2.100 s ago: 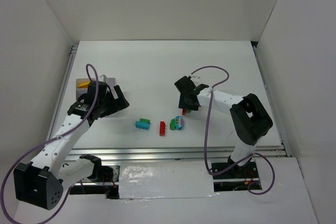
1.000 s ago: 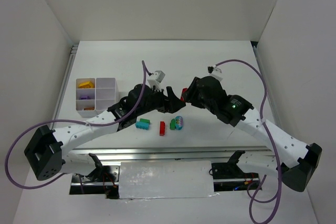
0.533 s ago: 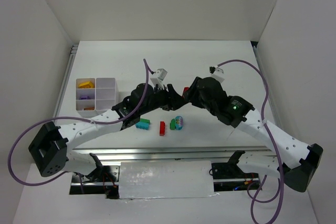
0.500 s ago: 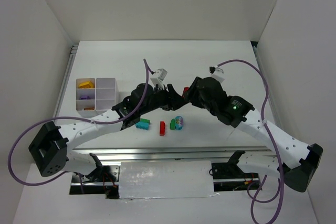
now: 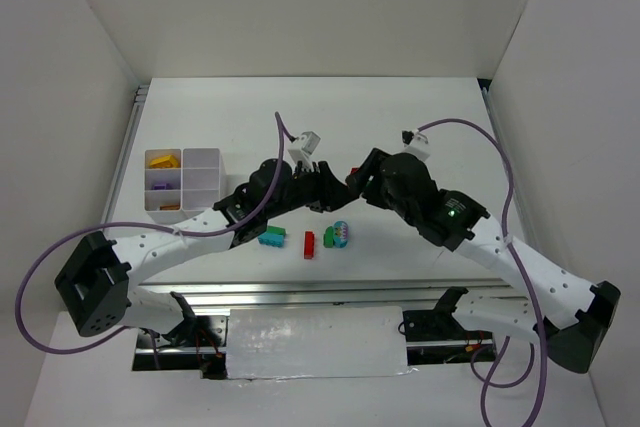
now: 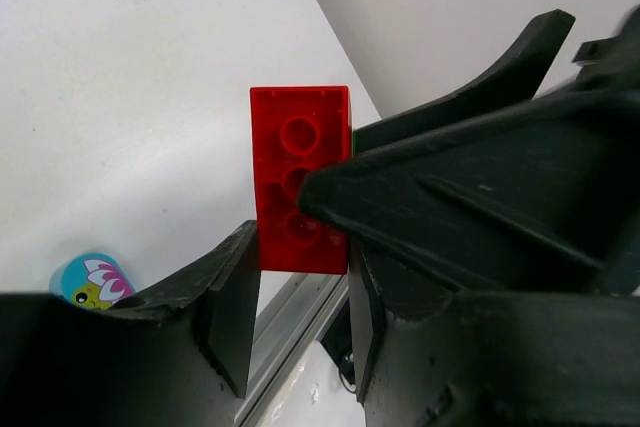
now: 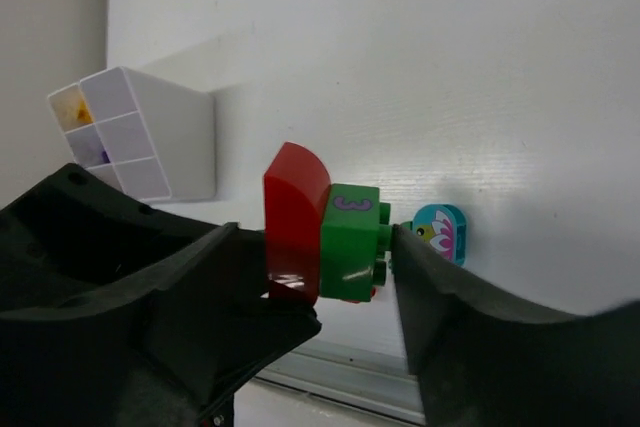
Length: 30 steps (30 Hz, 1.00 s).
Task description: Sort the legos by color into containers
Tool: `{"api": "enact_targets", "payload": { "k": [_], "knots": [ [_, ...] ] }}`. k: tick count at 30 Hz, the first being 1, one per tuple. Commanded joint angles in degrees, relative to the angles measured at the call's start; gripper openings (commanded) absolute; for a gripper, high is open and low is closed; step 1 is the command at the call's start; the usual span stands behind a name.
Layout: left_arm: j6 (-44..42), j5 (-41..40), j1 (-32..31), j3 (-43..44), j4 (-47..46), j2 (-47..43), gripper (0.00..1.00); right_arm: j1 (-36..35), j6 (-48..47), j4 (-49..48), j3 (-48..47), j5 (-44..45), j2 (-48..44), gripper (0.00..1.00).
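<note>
Currently we judge this a mid-air split of a stacked pair. Tray (image 5: 202,161) sits far left, well apart. Left gripper (image 6: 295,247) is clamped on the glossy red brick (image 6: 290,137), held above the table (image 5: 300,112), stuck to a green brick (image 7: 352,242) with a purple print. Right gripper (image 7: 332,244) brackets both; clamped or slack, we cannot tell. Next: pull apart cleanly.

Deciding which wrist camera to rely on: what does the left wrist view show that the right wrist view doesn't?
Only the left wrist view shows the hollow underside of the red brick. Only the right wrist view shows the green brick joined to it, and the white tray. Both show the red brick and the teal oval piece.
</note>
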<state>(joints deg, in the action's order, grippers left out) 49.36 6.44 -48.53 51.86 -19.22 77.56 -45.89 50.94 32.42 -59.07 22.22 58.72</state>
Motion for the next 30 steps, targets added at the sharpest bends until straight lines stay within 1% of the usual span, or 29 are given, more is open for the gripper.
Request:
{"api": "enact_targets", "payload": {
  "k": [1, 2, 3, 4, 8, 11, 12, 13, 14, 15, 16, 17, 19, 20, 22, 23, 25, 26, 28, 29, 30],
  "knots": [
    [-1.7, -0.3, 0.0, 0.0, -5.4, -1.0, 0.00, -1.8, -0.4, -6.1, 1.9, -6.1, -4.1, 0.73],
    [-1.6, -0.3, 0.0, -0.5, -5.6, -1.5, 0.00, -1.8, -0.7, -6.2, 2.4, -6.0, -4.6, 0.79],
    [-1.6, -0.1, 0.0, -0.7, -5.6, -1.7, 0.00, -1.8, -0.8, -5.8, 2.3, -5.3, -4.9, 0.94],
    [-1.6, 0.2, 0.0, -0.7, -5.6, -1.7, 0.00, -1.7, -0.9, -5.2, 2.2, -4.7, -5.4, 0.99],
    [-1.6, 0.9, 0.0, -0.5, -5.4, -2.2, 0.00, -1.6, -2.3, -3.6, 1.5, -3.2, -7.0, 1.00],
    [-1.8, 0.8, 0.1, -0.4, -4.4, -3.6, 0.00, 0.3, -5.2, -4.0, 3.6, -4.4, -10.4, 1.00],
    [-2.0, 1.1, 0.2, -0.4, -4.0, -4.3, 0.00, 3.0, -9.2, -7.3, 4.9, -6.8, -11.6, 1.00],
    [-2.2, 2.9, 0.2, -0.4, -4.1, -5.7, 0.00, 4.7, -11.1, -9.1, 6.4, -10.2, -14.4, 1.00],
    [-2.3, 4.4, 0.3, -0.4, -4.2, -6.2, 0.00, 6.9, -12.6, -11.0, 9.1, -18.8, -15.9, 1.00],
    [-2.7, 6.1, 0.5, -0.3, -4.4, -6.9, 0.00, 11.1, -15.5, -15.2, 10.5, -24.2, -18.7, 1.00],
    [-2.9, 10.0, 0.6, -0.4, -4.8, -8.1, 0.00, 13.0, -17.0, -17.0, 12.5, -30.1, -20.0, 1.00],
    [-3.0, 11.7, 0.8, -0.5, -5.1, -8.6, 0.00, 14.4, -18.8, -19.7, 13.1, -38.2, -21.1, 0.99],
    [-3.1, 15.8, 0.9, -1.5, -7.5, -10.1, 0.00, 16.1, -21.0, -21.7, 13.8, -44.0, -23.7, 0.99],
    [-3.1, 20.4, 0.9, -1.7, -8.5, -10.2, 0.00, 16.2, -22.4, -22.9, 14.1, -47.9, -24.1, 0.98],
    [-2.6, 24.0, 0.9, -2.5, -11.2, -10.5, 0.00, 16.4, -23.2, -23.8, 13.5, -51.9, -24.2, 0.98],
    [-1.8, 26.9, 0.9, -2.6, -11.9, -10.6, 0.00, 16.4, -23.0, -25.8, 13.6, -55.9, -24.1, 0.96],
    [-1.1, 29.0, 0.9, -3.9, -14.7, -10.8, 0.00, 16.4, -22.2, -28.8, 14.6, -59.8, -24.4, 0.93],
    [-0.3, 30.0, 0.8, -4.4, -15.7, -11.0, 0.00, 16.4, -21.3, -30.7, 14.9, -60.6, -24.5, 0.86],
    [-0.1, 30.1, 0.9, -5.3, -16.2, -12.1, 0.00, 16.4, -21.1, -31.7, 15.4, -61.6, -25.0, 0.77],
    [-0.6, 30.0, 0.9, -5.4, -15.9, -12.6, 0.00, 16.5, -21.0, -32.1, 15.5, -61.8, -25.1, 0.71],
    [-0.8, 29.0, 0.9, -5.6, -15.2, -13.4, 0.00, 16.4, -21.1, -32.2, 15.5, -62.9, -25.0, 0.69]
  ]
}}
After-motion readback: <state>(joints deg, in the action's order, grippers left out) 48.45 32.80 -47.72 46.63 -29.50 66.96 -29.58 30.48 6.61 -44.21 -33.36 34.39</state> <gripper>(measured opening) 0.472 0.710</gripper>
